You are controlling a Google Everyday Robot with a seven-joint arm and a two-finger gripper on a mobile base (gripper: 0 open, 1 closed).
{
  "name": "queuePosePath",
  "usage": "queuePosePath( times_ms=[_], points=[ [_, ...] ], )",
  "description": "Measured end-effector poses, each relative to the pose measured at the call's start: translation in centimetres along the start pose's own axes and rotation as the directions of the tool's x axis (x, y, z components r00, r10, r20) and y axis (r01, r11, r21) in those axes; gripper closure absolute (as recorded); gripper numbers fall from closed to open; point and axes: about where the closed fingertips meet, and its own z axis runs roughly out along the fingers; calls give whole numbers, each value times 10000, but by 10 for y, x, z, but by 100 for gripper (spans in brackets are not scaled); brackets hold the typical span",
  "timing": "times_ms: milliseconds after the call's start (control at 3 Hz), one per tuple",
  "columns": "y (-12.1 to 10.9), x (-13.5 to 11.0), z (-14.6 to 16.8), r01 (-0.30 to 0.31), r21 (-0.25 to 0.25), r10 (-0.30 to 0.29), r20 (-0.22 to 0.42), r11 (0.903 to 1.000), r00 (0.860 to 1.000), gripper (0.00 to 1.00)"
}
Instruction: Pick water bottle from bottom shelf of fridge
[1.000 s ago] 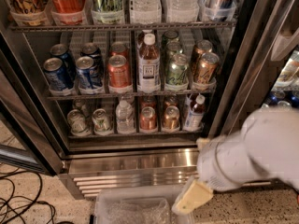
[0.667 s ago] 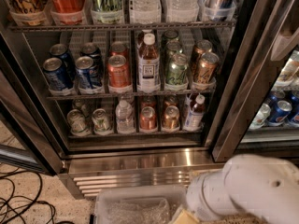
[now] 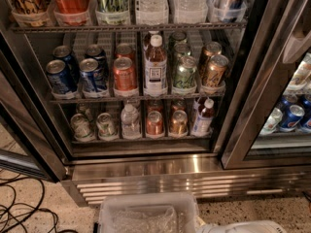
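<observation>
The fridge (image 3: 146,168) stands open in front of me, with a steel frame and a louvred grille at its base. On the bottom shelf (image 3: 141,141) the water bottle (image 3: 130,122) stands upright in the third lane from the left, small and clear with a white cap. Silver cans (image 3: 106,125) stand to its left and copper cans (image 3: 154,123) to its right. My gripper is below the bottom edge of the camera view. Only a white piece of my arm (image 3: 245,226) shows at the bottom right, well below the shelf.
A white-capped bottle with a dark drink (image 3: 203,117) stands at the shelf's right end. A tea bottle (image 3: 155,66) and cans fill the rack above. A clear plastic bin (image 3: 146,212) sits on the floor before the grille. Cables (image 3: 24,208) lie at the left. The right glass door (image 3: 252,81) is shut.
My arm and gripper have dropped down and out of view, from the lower right in front of the grille to below the frame. The bottles and cans have not moved.
</observation>
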Motion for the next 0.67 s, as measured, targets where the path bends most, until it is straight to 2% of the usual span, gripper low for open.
queuePosePath(
  times_ms=[333,667],
  points=[
    [-18,-14,8,287,1085,-453,1537,9937,9871,0],
    [-43,-64,-1,388,2592,-1412,3894,9650,9102,0]
  ],
)
